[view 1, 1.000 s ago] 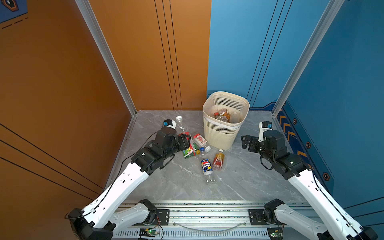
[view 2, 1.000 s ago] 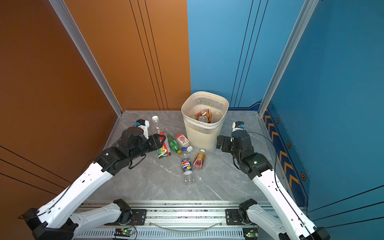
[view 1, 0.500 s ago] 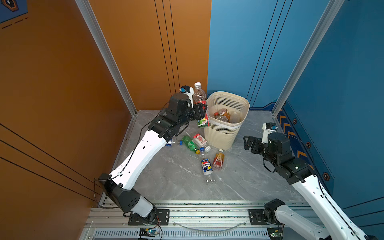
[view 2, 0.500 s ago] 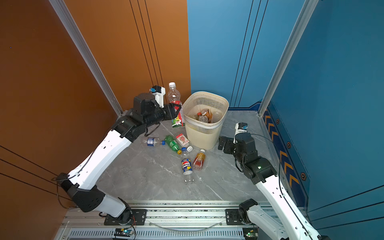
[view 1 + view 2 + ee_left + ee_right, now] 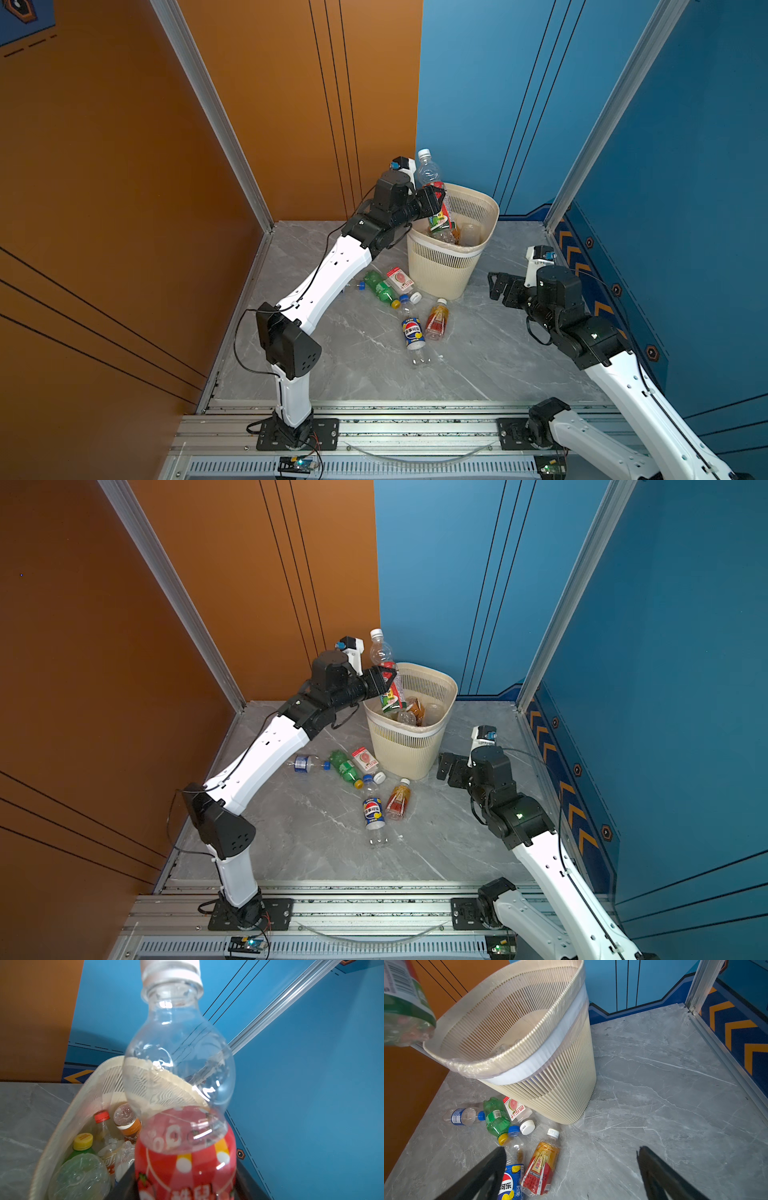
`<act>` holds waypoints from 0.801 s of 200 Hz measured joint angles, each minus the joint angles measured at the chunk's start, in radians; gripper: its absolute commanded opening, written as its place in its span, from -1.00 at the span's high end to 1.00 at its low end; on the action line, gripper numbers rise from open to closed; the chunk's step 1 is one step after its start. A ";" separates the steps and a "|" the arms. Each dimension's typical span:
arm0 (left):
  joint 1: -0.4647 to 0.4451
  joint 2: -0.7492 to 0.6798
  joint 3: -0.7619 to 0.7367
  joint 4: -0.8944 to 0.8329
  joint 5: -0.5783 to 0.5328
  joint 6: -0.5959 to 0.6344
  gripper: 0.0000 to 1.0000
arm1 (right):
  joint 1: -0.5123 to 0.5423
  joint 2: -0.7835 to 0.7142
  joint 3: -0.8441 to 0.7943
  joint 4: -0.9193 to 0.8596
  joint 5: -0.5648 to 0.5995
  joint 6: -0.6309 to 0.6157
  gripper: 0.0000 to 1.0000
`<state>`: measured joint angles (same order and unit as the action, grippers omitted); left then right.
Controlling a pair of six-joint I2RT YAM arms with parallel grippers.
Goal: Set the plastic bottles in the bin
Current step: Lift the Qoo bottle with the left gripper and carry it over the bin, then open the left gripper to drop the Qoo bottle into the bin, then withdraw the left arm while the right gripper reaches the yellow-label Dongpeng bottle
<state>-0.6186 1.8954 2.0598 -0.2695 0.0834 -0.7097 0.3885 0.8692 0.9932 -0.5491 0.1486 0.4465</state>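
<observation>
Lying loose on the bench (image 5: 332,365), several bottles (image 5: 413,330) await pickup; the right hand (image 5: 498,286) hovers beside them, jaws wide and empty, seemingly ready. Beyond, the left hand (image 5: 432,203) clamps a red-labelled bottle (image 5: 429,172) upright over the rim of the bin (image 5: 478,257), positioned to drop it inside.

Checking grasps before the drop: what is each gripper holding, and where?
The left gripper grips the red-labelled clear bottle around its labelled middle; the right gripper holds nothing.

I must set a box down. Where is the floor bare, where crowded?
Bare: the floor right of the bin, toward the blue wall, and the near strip before the rail. Crowded: loose bottles at the bin's front-left.
</observation>
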 measured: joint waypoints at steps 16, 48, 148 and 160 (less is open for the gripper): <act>-0.004 0.030 0.009 0.019 0.000 -0.023 -0.07 | -0.005 0.000 0.000 0.000 0.000 0.000 -0.99; -0.020 0.077 0.019 0.035 0.000 -0.053 -0.08 | -0.013 -0.005 0.000 0.000 0.000 0.000 -0.99; -0.031 0.177 0.121 0.017 0.014 -0.092 -0.95 | -0.049 -0.019 -0.006 -0.010 -0.022 0.000 -0.99; -0.031 0.175 0.124 0.013 0.014 -0.087 -0.95 | -0.053 -0.019 -0.006 -0.011 -0.023 0.000 -0.99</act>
<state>-0.6495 2.0701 2.1838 -0.2565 0.0975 -0.7971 0.3351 0.8501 0.9874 -0.5606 0.1261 0.4461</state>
